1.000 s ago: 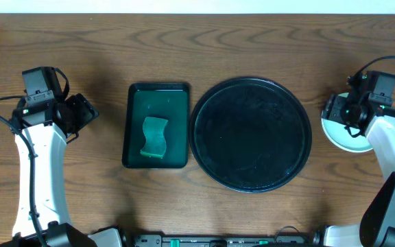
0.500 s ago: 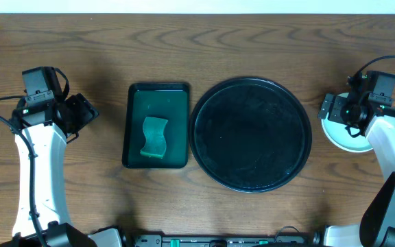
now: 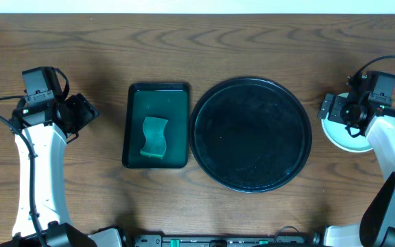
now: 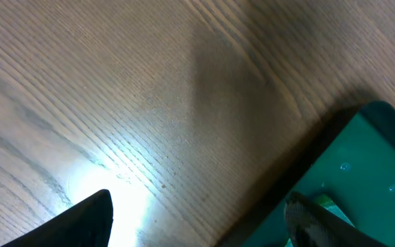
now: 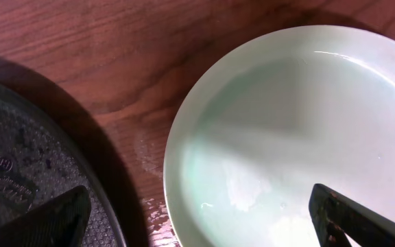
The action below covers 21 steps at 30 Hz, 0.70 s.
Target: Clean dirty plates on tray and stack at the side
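The large round black tray (image 3: 251, 134) sits right of centre with nothing on it; its rim also shows in the right wrist view (image 5: 26, 185). A white mint-tinted plate (image 3: 345, 137) lies on the table right of the tray, partly under my right arm; whether it is a stack I cannot tell. In the right wrist view the plate (image 5: 300, 130) looks wiped, with no green smear. My right gripper (image 5: 201, 216) is open and empty above the plate's left rim. My left gripper (image 4: 197, 216) is open and empty over bare wood.
A small rectangular dark green tray (image 3: 133, 130) left of the black tray holds a light green sponge (image 3: 154, 136); its corner shows in the left wrist view (image 4: 362, 171). The wooden table (image 3: 204, 48) runs all around.
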Tool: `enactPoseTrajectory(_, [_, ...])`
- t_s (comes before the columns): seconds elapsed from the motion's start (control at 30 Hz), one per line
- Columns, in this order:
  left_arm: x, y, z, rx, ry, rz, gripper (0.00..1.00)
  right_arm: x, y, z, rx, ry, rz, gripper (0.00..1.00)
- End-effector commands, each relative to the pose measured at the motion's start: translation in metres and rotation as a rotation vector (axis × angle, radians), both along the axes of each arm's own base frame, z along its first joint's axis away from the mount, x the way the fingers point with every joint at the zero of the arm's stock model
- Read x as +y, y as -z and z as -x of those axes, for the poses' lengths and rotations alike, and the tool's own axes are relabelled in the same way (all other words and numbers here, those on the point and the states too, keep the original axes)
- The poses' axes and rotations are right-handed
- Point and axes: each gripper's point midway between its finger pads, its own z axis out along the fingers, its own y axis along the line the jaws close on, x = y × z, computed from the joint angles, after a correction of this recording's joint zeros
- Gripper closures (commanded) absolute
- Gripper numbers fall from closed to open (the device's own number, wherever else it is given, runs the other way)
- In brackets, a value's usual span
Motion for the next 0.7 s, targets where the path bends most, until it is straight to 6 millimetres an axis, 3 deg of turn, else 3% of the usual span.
enactPoseTrajectory(0.0, [0.0030,-0.0062,-0.0018,-0.014,-0.008,-0.009,0.20,0.0009,0.0014,0.0009,0.006,-0.012,0.010,0.01])
enactPoseTrajectory(0.67, [0.0030,-0.0062,-0.0018,-0.014,-0.008,-0.009,0.20,0.0012,-0.0007,0.0014,0.002,-0.012,0.011,0.01])
